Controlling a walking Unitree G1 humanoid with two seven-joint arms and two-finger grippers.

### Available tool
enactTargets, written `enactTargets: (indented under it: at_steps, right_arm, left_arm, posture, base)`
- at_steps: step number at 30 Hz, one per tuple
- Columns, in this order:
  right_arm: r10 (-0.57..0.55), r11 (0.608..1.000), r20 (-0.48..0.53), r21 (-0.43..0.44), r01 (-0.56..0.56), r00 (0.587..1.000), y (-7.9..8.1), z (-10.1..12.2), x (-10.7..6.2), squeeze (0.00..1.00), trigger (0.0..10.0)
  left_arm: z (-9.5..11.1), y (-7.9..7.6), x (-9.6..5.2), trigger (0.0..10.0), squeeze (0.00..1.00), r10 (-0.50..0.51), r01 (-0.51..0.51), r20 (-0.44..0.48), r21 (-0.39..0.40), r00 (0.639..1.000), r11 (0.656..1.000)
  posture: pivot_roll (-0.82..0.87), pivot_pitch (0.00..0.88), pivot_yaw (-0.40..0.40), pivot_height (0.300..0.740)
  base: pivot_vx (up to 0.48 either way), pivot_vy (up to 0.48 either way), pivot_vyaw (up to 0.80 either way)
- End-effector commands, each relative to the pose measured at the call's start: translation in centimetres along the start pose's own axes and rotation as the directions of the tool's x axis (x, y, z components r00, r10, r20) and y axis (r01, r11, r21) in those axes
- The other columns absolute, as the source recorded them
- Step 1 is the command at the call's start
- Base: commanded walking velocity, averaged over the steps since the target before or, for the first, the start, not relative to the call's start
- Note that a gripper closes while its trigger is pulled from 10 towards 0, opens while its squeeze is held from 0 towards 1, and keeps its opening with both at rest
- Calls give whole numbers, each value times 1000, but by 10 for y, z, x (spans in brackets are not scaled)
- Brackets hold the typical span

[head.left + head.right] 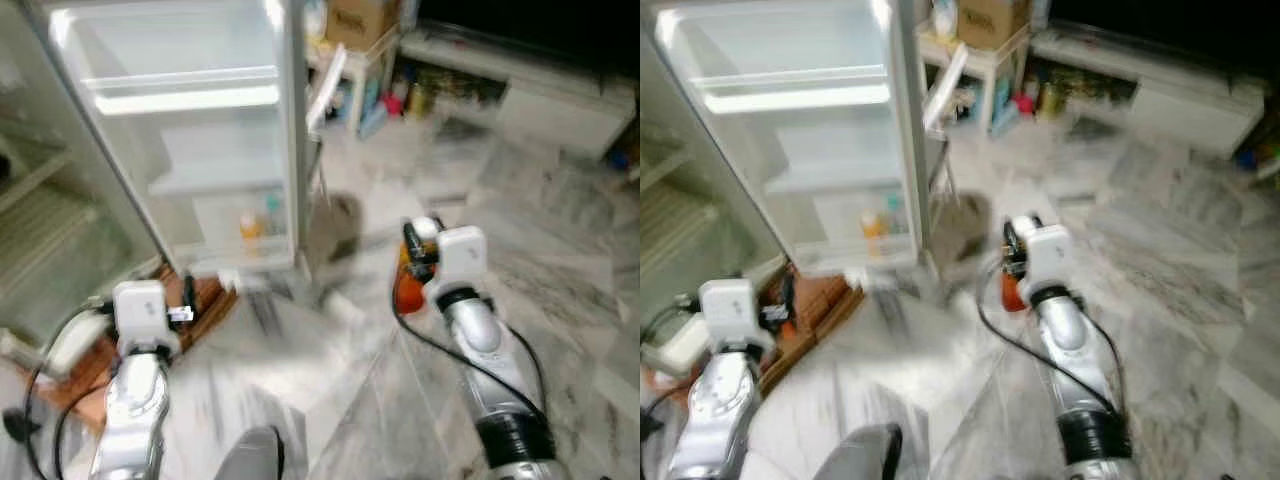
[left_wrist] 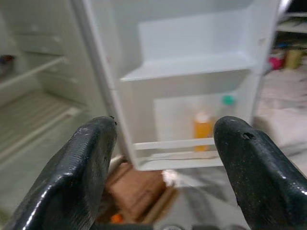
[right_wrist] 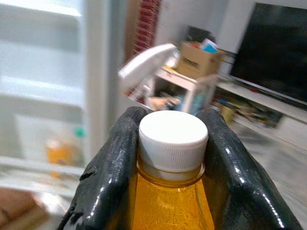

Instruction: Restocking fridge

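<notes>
Fingers of the right gripper are clamped on the neck of an orange juice bottle, one black finger pressed against each side just under its white ribbed cap. In the head views this gripper carries the bottle above the marble floor, out in front of the open fridge door and clear of its outer edge.

The left gripper is spread wide with nothing between its fingers; it points toward the lower part of the fridge door. In the head views the left arm sits low near the foot of the fridge, over a brown mat on the floor.

The fridge door stands swung open and carries white door shelves. The upper door shelves look bare. The bottom door shelf holds a small orange bottle with a white cap, and just beside it, toward the door's outer edge, a paler item with a green top; blur keeps its shape unclear. Beside the door, the fridge interior shows wire shelves.

Past the door's far edge stands a white side counter with a cardboard box on top and some small items under it. A long low white cabinet runs along the wall behind.
</notes>
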State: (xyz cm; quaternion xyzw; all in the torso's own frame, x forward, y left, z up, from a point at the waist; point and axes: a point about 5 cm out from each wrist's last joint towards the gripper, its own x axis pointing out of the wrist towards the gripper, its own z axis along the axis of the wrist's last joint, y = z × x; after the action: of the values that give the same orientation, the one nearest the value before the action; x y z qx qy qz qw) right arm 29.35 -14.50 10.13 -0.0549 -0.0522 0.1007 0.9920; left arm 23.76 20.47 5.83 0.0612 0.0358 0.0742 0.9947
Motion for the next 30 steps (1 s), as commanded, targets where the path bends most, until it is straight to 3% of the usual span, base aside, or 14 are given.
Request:
enactTargets:
  at_steps: [1, 10, 19, 27, 30]
  right_arm:
    - [-13, 1000, 40, -12, 13, 999, -5, 8, 1, 0, 10000]
    - [-68, 998, 43, -12, 68, 997, -10, 5, -3, 0, 10000]
    - [-47, 998, 44, -29, 48, 998, -9, 5, -3, 0, 10000]
    - [-31, 999, 55, -27, 33, 998, -10, 8, 4, 0, 10000]
    - [-25, 999, 56, -24, 26, 998, -9, 9, 6, 0, 10000]
  left_arm:
    - [2, -10, 1, 10000, 0, -38, 38, 9, 8, 999, 999]
    - [3, -21, 8, 10000, 0, -116, 116, 13, 35, 993, 993]
    - [4, -24, 13, 10000, 0, -125, 124, 16, 39, 992, 991]
    - [4, -20, 13, 10000, 0, -99, 98, 19, 24, 995, 995]
    - [2, -16, 12, 10000, 0, -83, 83, 12, 16, 996, 996]
  posture:
    - [101, 41, -7, 740]
    - [67, 35, 46, 740]
    - [60, 37, 32, 740]
    - [73, 42, 15, 740]
    - [77, 49, 4, 740]
  base:
    - [0, 0, 800]
    - [0, 0, 800]
    - [0, 0, 799]
    - [0, 0, 778]
    - [0, 0, 0]
